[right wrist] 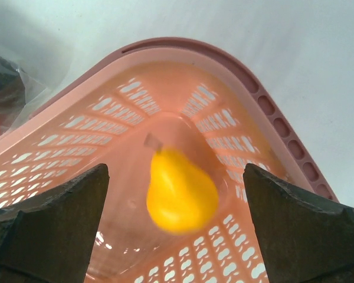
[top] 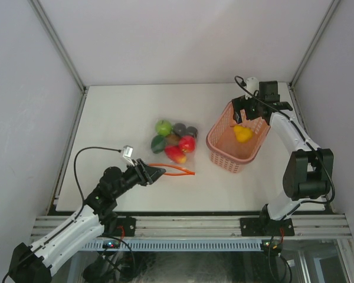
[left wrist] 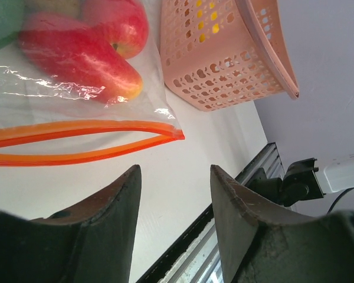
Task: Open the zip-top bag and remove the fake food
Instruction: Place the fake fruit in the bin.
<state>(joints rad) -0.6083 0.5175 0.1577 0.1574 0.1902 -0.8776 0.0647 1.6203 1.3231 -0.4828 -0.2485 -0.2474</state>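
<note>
left fingers (left wrist: 115, 215) gaping, gripping nothing | orange strip (left wrist: 76, 127) of zip-top bag (left wrist: 138, 109) lying at their 12 o'clock, running 9-to-3 | right fingers (right wrist: 59, 221) splaying empty over basket (right wrist: 224, 65), farther off

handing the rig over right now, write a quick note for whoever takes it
left gripper: open, empty, just short of the zip strip of the bag.
right gripper: open, empty, above the pink basket.
Things: the yellow pear is in the basket. The red fruits, the green apple and some darker pieces are in the bag, on the table to the left of the basket.
Done: the zip strip looks parted, and one piece is out.
Left: take the other pieces out of the bag.
</note>
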